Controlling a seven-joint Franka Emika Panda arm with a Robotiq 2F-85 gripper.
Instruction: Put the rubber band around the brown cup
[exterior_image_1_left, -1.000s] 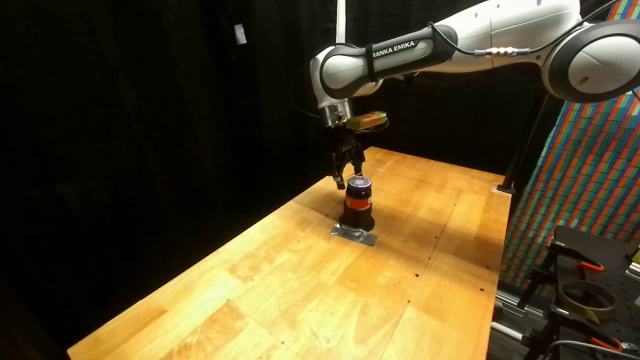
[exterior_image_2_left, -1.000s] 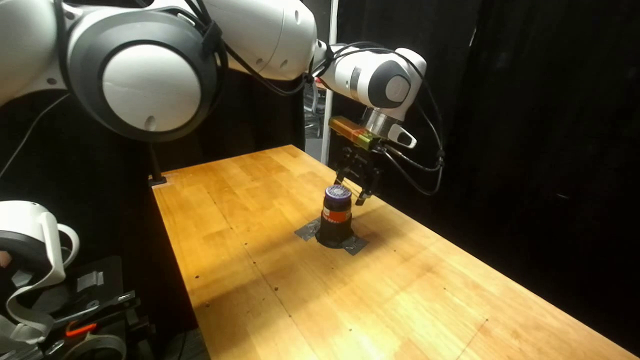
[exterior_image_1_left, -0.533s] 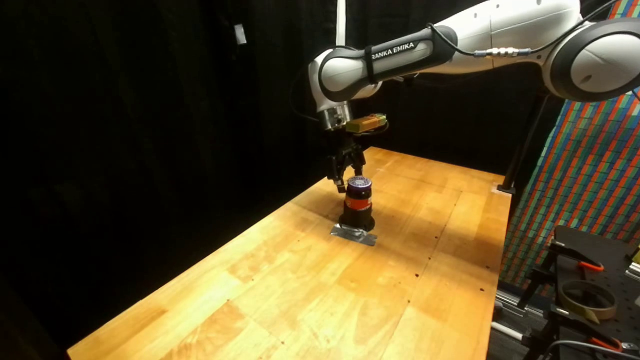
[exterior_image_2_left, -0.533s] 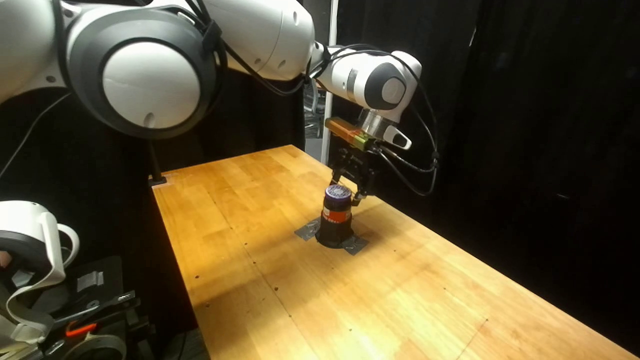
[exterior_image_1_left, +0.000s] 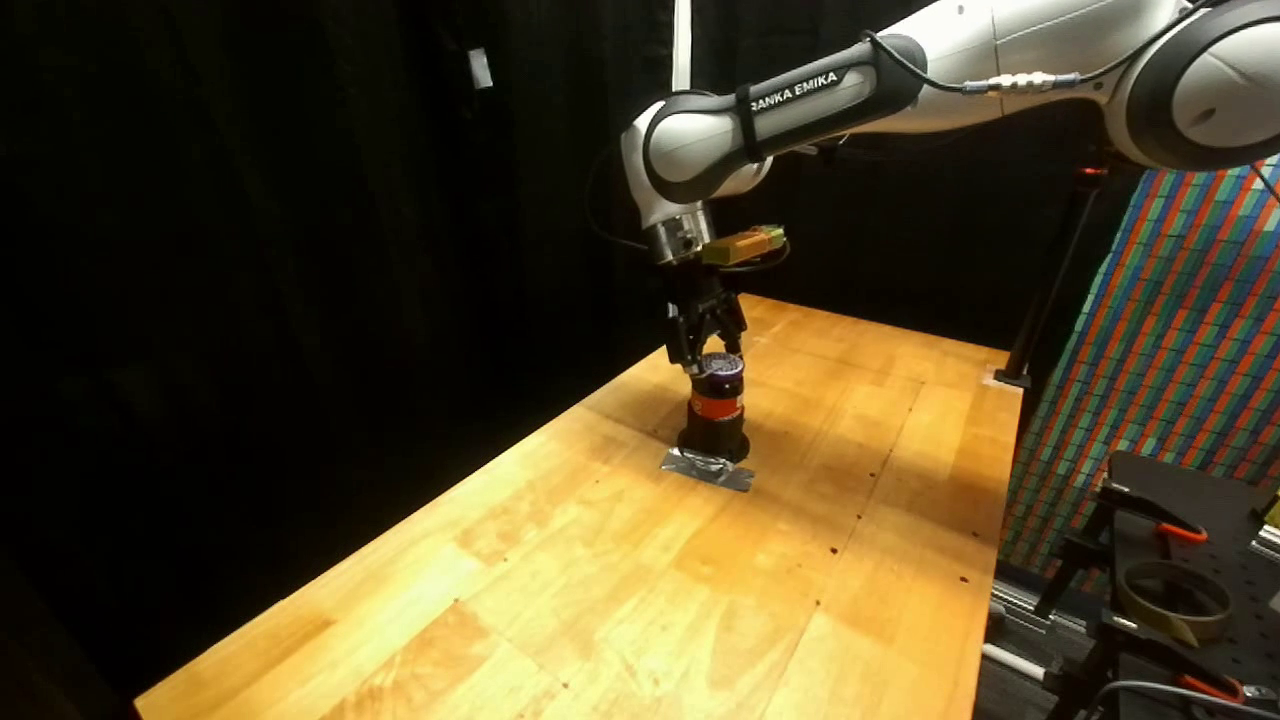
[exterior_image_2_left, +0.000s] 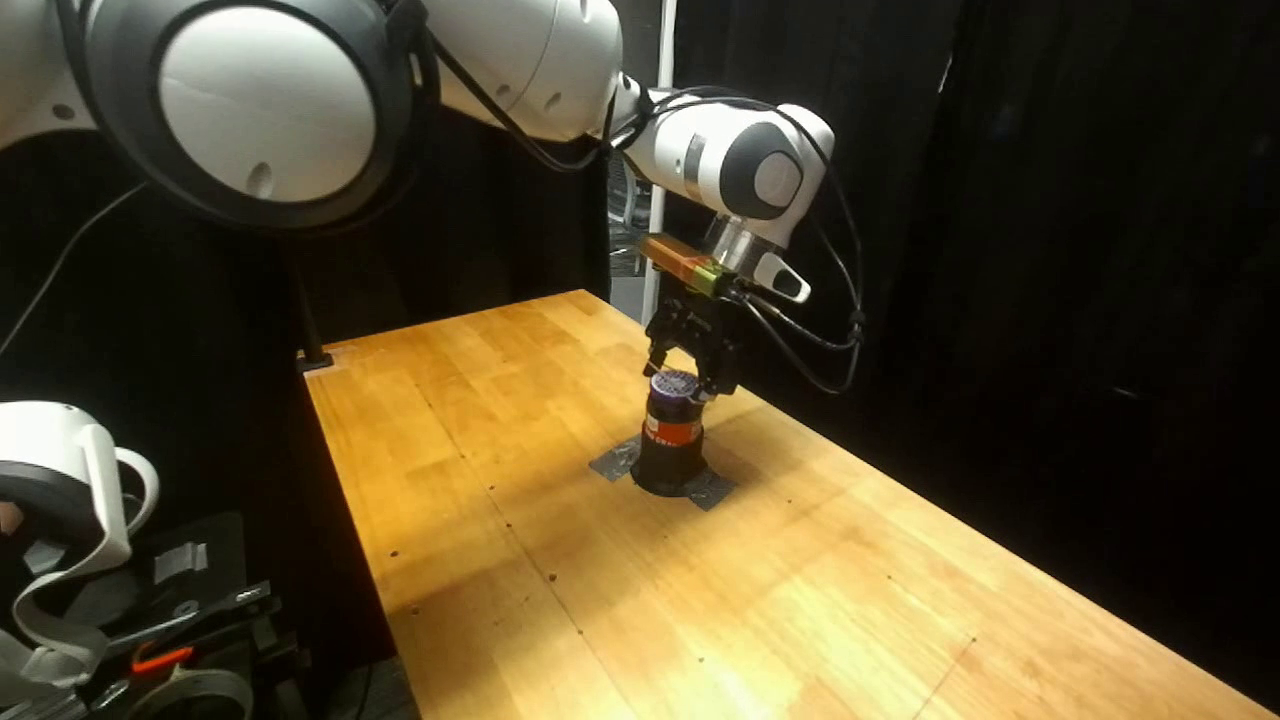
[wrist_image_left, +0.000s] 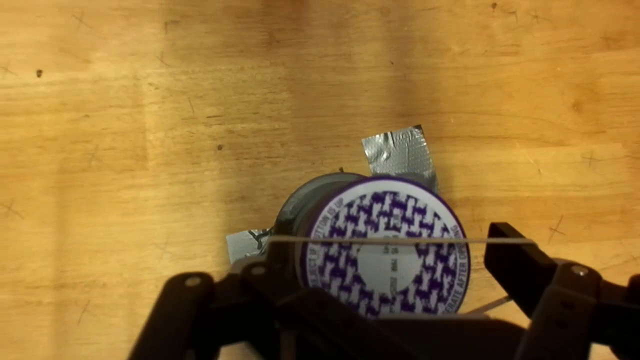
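The brown cup is a short dark jar with an orange-red stripe and a purple-and-white lid, upright in both exterior views (exterior_image_1_left: 718, 407) (exterior_image_2_left: 672, 431). Its lid shows from above in the wrist view (wrist_image_left: 387, 270). My gripper (exterior_image_1_left: 716, 362) is open, pointing down, at lid height, with its fingers around the lid. It also shows in an exterior view (exterior_image_2_left: 680, 384) and in the wrist view (wrist_image_left: 392, 242). The tan rubber band (wrist_image_left: 380, 241) is stretched between the spread fingers and crosses above the lid. Part of the band and the lid's near edge are hidden behind the fingers.
The cup stands in a black base (exterior_image_2_left: 665, 478) held to the wooden table (exterior_image_1_left: 650, 600) by silver tape (exterior_image_1_left: 705, 468). The table's long edge by the black curtain is close to the gripper. A dark side stand (exterior_image_1_left: 1190, 520) with tools is beyond the opposite edge.
My gripper has moved over from beside the cup, toward it, and its fingers are now around the lid. The rubber band moved with it. The cup has not moved.
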